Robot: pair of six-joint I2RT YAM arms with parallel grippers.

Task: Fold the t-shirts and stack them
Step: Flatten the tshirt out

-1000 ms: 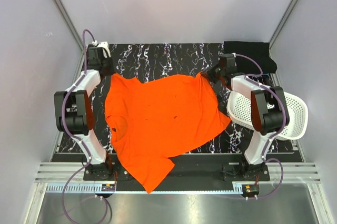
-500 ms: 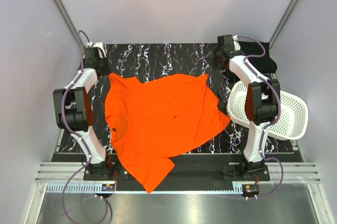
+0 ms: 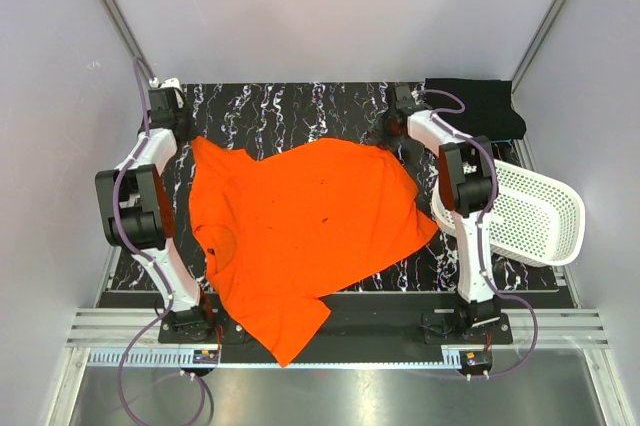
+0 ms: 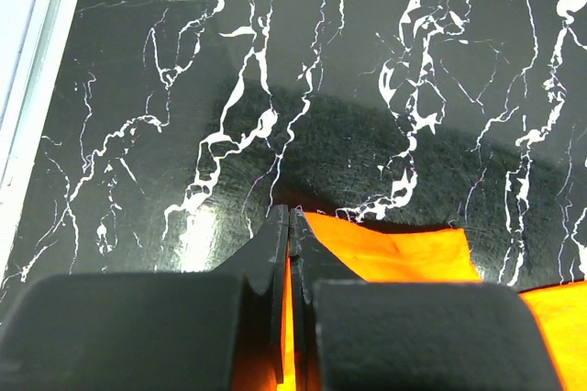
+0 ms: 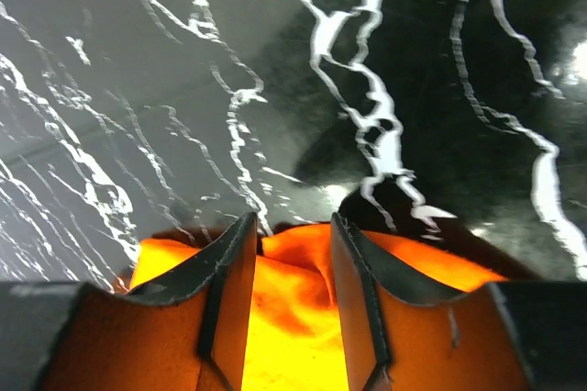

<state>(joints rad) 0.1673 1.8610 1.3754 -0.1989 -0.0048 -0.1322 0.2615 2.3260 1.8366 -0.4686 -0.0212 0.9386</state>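
Observation:
The bright orange t-shirt (image 3: 300, 226) lies spread over the dark marble table (image 3: 300, 111), one sleeve hanging past the near edge. My left gripper (image 3: 178, 132) is at its far-left corner, shut on the fabric; in the left wrist view a strip of orange t-shirt (image 4: 404, 249) shows pinched between the closed jaws of the left gripper (image 4: 290, 213). My right gripper (image 3: 392, 133) is at the far-right corner. There the right gripper (image 5: 293, 222) stands open, its fingers straddling a loose fold of orange t-shirt (image 5: 293, 318). The black t-shirt (image 3: 482, 106) lies at the far-right corner.
A white perforated basket (image 3: 530, 216) lies tilted at the right edge of the table, beside the right arm. Metal rails run along the near edge by the arm bases. Grey walls close in on the left, right and back.
The right gripper has opened and let go of the shirt's far-right corner, moving down close to the table top. The left gripper pulled its corner further left.

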